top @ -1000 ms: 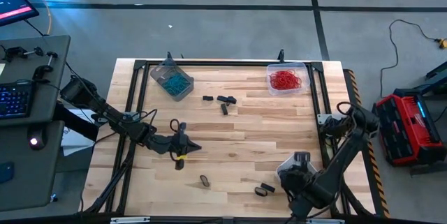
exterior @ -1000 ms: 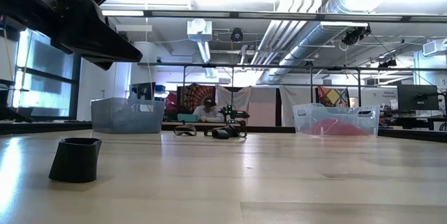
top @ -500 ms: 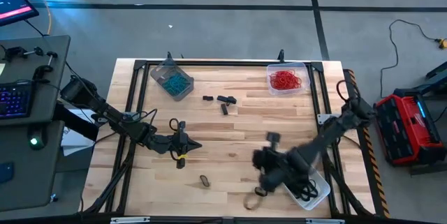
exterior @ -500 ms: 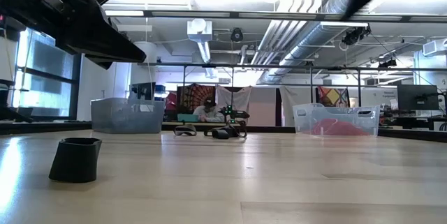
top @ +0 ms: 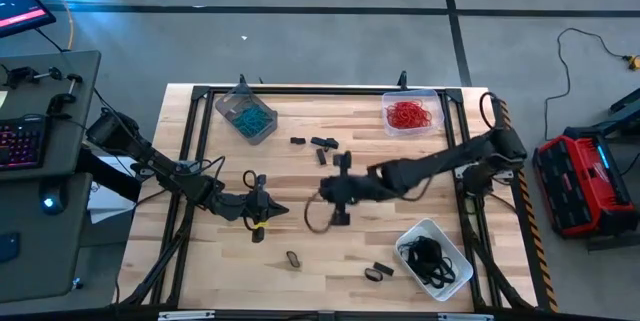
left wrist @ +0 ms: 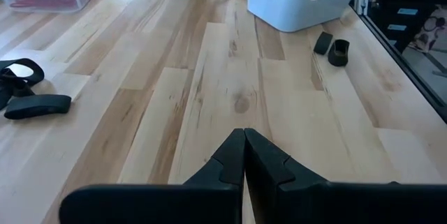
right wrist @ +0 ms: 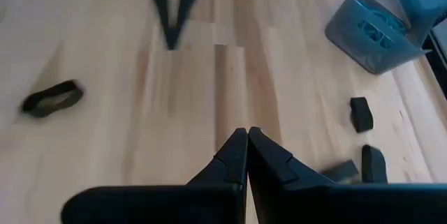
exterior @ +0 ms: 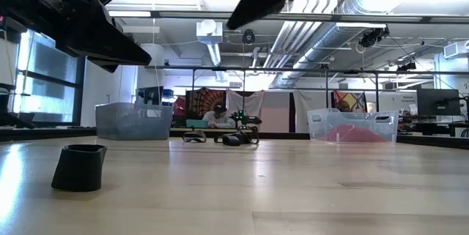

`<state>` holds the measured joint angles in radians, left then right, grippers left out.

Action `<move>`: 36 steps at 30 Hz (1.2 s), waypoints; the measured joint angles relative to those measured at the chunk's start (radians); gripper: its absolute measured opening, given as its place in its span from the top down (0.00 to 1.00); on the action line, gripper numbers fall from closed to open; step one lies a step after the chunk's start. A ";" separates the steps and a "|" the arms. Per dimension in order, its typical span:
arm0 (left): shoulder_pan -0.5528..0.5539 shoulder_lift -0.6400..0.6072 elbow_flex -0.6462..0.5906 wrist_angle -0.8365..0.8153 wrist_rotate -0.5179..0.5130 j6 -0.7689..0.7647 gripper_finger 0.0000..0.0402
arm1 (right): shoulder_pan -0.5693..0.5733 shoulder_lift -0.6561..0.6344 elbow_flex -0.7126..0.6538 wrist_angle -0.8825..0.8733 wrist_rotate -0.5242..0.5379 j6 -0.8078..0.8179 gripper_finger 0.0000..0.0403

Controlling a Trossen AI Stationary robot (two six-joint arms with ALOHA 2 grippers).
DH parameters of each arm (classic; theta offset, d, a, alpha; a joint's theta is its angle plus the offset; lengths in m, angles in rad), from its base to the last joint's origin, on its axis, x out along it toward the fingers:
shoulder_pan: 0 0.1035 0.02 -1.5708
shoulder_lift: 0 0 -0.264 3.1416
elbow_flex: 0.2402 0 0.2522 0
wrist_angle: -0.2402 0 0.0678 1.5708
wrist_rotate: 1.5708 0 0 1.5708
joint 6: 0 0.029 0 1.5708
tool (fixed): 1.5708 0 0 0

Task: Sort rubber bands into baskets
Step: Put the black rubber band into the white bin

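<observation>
I am holding my right gripper [top: 338, 199] out over the middle of the table [top: 442, 190], its two fingers [right wrist: 244, 155] pressed together with nothing clamped between them. A thin loop seems to be trailing just beside it in the high view, but I cannot tell whether it is touching me.

My left gripper [top: 272, 211] is waiting over the left half of the table, fingers likewise pressed flat against each other and empty.

A dark rubber band [top: 292, 259] is lying near the front edge, between my two grippers and closer to the front than either. Two more dark bands [top: 378, 271] are sitting together farther right along the front, just beside the whitish basket [top: 432, 257], which is holding a tangle of black bands [top: 426, 257].

Behind my right gripper, toward the far edge, a small cluster of dark bands [top: 318, 147] is lying on the wood; from my right wrist I am seeing three of them [right wrist: 360, 114] near the grey basket [right wrist: 380, 21].

That grey basket [top: 245, 113] is standing at the far left corner with teal bands [top: 246, 117] inside, well apart from both grippers. The clear basket [top: 411, 113] is standing at the far right corner with red bands [top: 408, 115] inside.
</observation>
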<state>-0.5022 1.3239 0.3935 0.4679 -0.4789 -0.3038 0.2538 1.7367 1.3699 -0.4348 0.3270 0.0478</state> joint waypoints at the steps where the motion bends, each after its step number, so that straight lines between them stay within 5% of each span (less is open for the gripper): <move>1: 0.000 0.000 0.000 0.000 0.000 0.000 1.00 | -0.022 0.000 -0.024 0.042 -0.018 -0.019 1.00; 13: 0.000 0.000 0.000 0.000 0.001 0.000 1.00 | -0.225 0.002 -0.302 0.451 -0.039 -0.049 1.00; 24: 0.016 0.000 0.000 0.009 -0.009 -0.008 1.00 | -0.334 0.002 -0.325 0.348 0.094 0.133 0.99; 31: 0.128 0.000 0.000 0.009 0.089 0.045 1.00 | -0.397 0.006 -0.325 0.327 0.050 0.143 0.83; 36: 0.216 0.000 0.000 0.079 0.214 0.120 1.00 | -0.440 0.070 -0.324 0.364 -0.091 0.001 0.70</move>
<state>-0.2857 1.3243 0.3935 0.5474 -0.2647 -0.1839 -0.1858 1.8063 1.0458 -0.0704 0.2363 0.0488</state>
